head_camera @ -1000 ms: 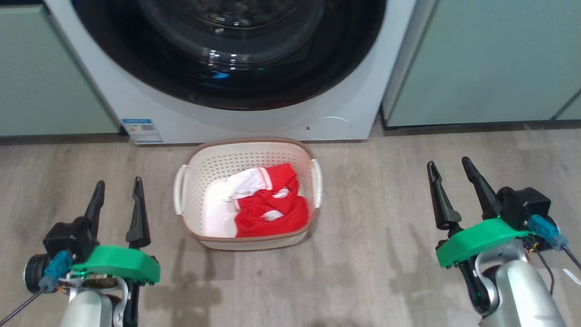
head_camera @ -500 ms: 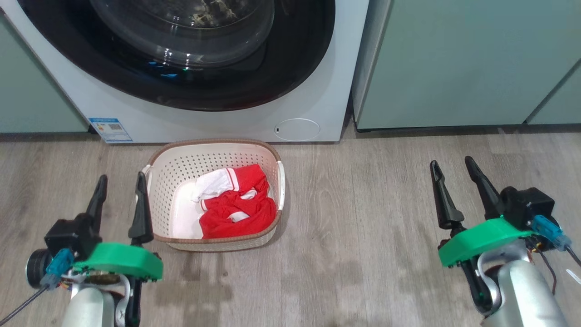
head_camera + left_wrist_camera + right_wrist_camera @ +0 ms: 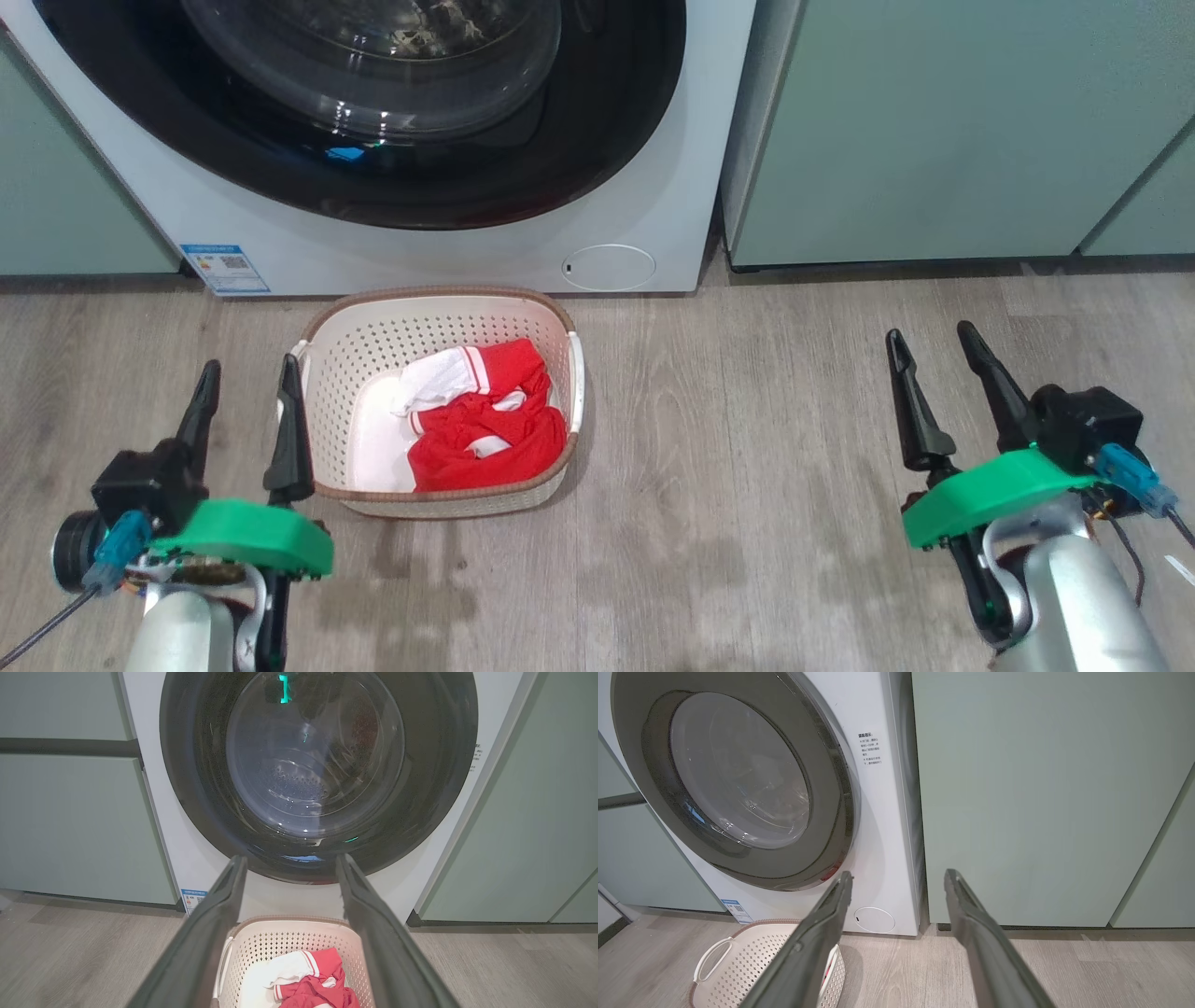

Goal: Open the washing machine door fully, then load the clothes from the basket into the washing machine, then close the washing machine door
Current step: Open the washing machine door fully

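Before washing machine door (image 3: 607, 140) — basket (image 3: 373, 345), long axis side-to-side; left claw (image 3: 248, 364), right claw (image 3: 929, 330) parted, empty.

The head view looks forward and steeply down from above. The washing machine (image 3: 667, 219) is cut off at 12 o'clock, the basket (image 3: 373, 345) sits just left of centre on the floor (image 3: 747, 420), and the two arms' jaws rise at 7 and 5 o'clock. The left wrist view sits low and near, facing the washing machine door (image 3: 191, 774) almost square-on, with the basket at 6 o'clock between its jaws. The right wrist view, also low, faces a pale green cabinet (image 3: 1041, 802) and catches the door obliquely at 10 o'clock and the basket at 7 o'clock. All three share door, basket and floor.
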